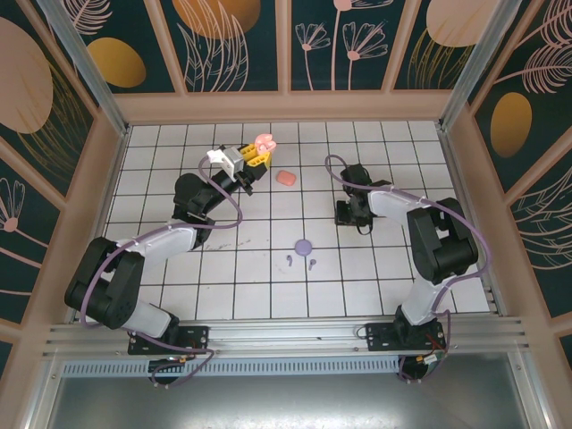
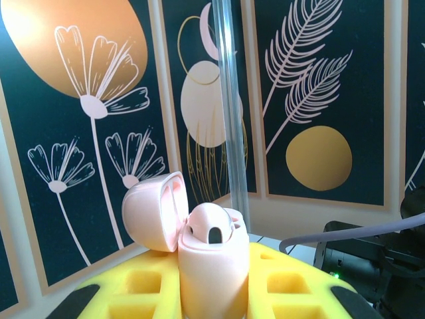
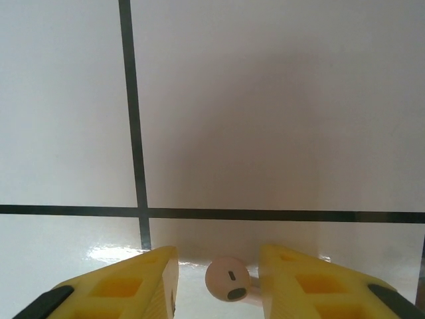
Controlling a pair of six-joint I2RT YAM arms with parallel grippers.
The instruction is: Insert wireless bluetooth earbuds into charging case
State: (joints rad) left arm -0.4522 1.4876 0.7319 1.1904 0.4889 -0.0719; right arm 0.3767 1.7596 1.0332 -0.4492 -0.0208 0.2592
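While the left claw [image 2: 212,300] grips the open case [image 2: 211,262], wrist view shows right claw [image 3: 218,284] agape around an earbud [image 3: 228,279].

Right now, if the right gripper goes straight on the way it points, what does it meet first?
The pink earbud lying between the fingers of the right gripper, with the tiled table right under it; depth unclear.

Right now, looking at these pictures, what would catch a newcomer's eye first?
The left pincer holds a pink case aloft over the far tiles, lid open, one earbud seated inside. The right pincer is down at the tiles, its yellow fingers straddling a loose pink earbud. A purple case and two purple earbuds lie mid-table.
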